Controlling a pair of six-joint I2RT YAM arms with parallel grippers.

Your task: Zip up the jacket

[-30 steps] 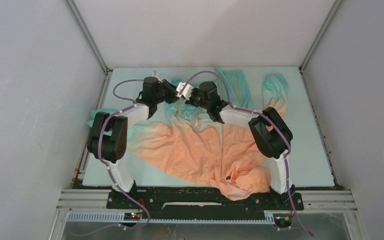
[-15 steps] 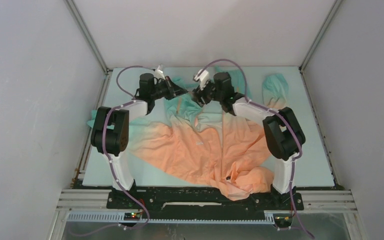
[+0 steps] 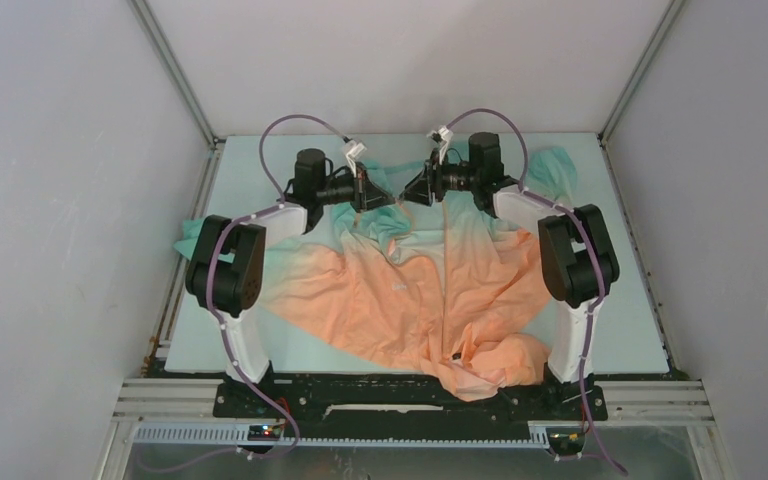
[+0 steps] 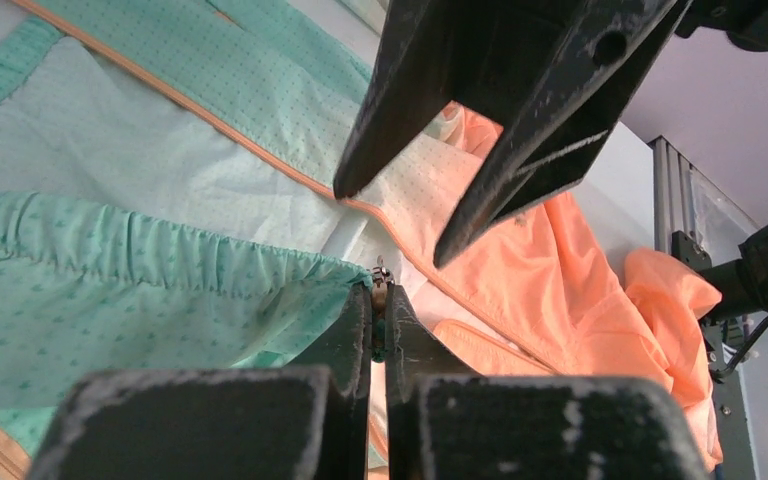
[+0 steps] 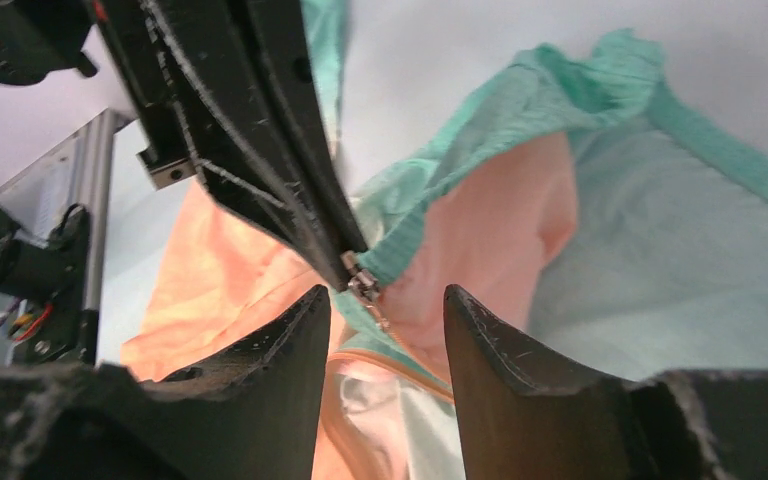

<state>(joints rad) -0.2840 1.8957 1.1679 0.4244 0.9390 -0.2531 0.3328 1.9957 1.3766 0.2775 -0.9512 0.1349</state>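
Note:
The jacket (image 3: 410,290) lies spread on the table, its peach-orange part near me and its teal hem at the far side, with the front open. My left gripper (image 3: 372,190) is shut on the teal hem corner at the metal zipper slider (image 4: 380,270) and holds it lifted; its closed tips show in the left wrist view (image 4: 378,300). My right gripper (image 3: 415,187) is open and empty, facing the left one. In the right wrist view (image 5: 388,300) its tips stand on either side of the slider (image 5: 362,282), just short of it. The orange zipper tape (image 4: 260,150) runs across the teal panel.
A teal sleeve (image 3: 550,170) lies at the far right and another sleeve end (image 3: 192,235) hangs over the table's left edge. Orange fabric is bunched (image 3: 490,365) at the near edge by the right arm base. White walls with metal posts close in the table (image 3: 620,300).
The wrists have turned to face each other. The right gripper has moved right, away from the left one. The teal hem has been drawn slightly toward the near side.

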